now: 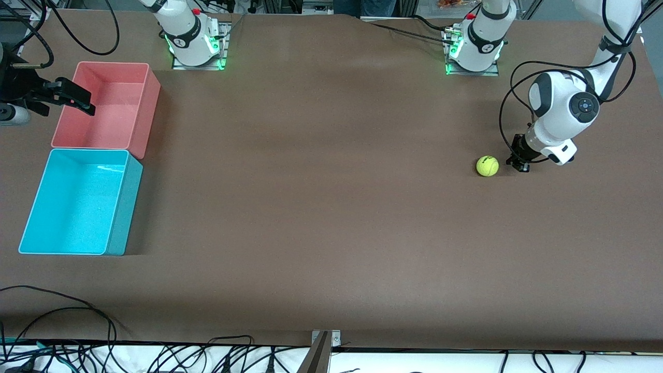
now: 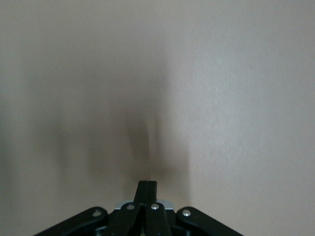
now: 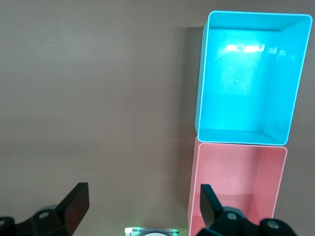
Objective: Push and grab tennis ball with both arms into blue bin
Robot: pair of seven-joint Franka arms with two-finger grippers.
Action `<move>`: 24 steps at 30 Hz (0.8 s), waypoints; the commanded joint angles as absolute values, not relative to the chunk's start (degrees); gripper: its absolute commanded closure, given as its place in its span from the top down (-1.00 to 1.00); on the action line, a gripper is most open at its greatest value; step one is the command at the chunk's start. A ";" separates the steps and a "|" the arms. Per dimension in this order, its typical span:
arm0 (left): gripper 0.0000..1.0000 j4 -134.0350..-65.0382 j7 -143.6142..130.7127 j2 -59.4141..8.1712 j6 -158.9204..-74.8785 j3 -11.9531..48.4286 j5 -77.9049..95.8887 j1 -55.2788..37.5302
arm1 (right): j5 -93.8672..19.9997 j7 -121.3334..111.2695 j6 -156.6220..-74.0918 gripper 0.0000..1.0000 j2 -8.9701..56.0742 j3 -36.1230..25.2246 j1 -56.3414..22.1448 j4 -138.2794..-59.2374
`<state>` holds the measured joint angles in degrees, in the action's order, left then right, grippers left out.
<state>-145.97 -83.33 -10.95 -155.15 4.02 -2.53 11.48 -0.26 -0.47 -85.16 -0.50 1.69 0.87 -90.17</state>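
Tennis ball [image 1: 487, 166], fuzzy yellow-green, faint dark marking

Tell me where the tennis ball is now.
In the front view, the tennis ball lies on the table toward the left arm's end, beside the shut left tool.

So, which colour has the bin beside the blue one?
Pink, clearest in the front view.
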 commanded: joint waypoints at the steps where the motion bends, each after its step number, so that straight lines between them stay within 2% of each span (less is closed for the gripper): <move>1: -1.00 -145.81 -85.43 -10.81 -155.39 4.31 -4.75 11.25 | -0.88 -0.53 -84.99 1.00 -0.44 1.41 0.88 -89.21; 7: -1.00 -145.64 -84.81 -11.25 -155.39 3.96 -7.72 12.30 | -0.97 -0.44 -84.90 1.00 -0.44 1.41 0.88 -89.21; 16: -1.00 -144.41 -85.43 -11.34 -155.48 4.31 -24.51 22.85 | -0.88 -0.53 -84.90 1.00 -0.44 1.50 0.88 -89.21; 21: -1.00 -144.49 -90.07 -11.42 -155.39 5.09 -24.70 21.98 | -0.79 -0.53 -84.99 1.00 -0.44 1.49 0.88 -89.21; 24: -1.00 -144.84 -97.35 -12.56 -155.39 8.69 -24.70 20.83 | -0.79 -0.53 -84.99 1.00 -0.35 1.32 0.97 -89.21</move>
